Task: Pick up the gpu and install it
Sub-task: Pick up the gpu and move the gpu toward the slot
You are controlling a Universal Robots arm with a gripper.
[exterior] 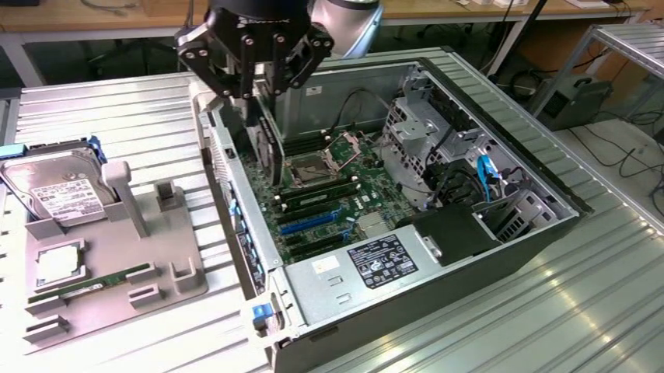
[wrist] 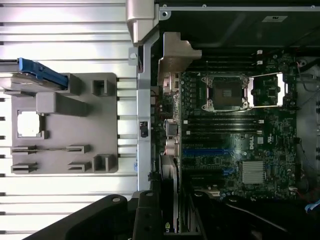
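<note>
The gpu [exterior: 261,138] hangs upright on its edge, a thin dark card with its silver bracket [exterior: 221,128] toward the case's rear wall. My gripper [exterior: 256,87] is shut on the card's upper edge, above the open computer case [exterior: 539,194]. The card's lower edge hangs well above the motherboard [exterior: 332,183], near the CPU socket [exterior: 311,169] and apart from the blue slots [exterior: 311,224]. In the wrist view the gpu [wrist: 170,175] appears edge-on, its bracket [wrist: 173,55] alongside the case wall, with the blue slot [wrist: 210,151] off to one side.
A grey fixture [exterior: 114,233] at the exterior view's left holds a hard drive [exterior: 57,190], a CPU [exterior: 59,264] and a green RAM stick [exterior: 93,281]. Inside the case are a power supply [exterior: 374,264], a drive cage [exterior: 425,132] and cables [exterior: 483,175].
</note>
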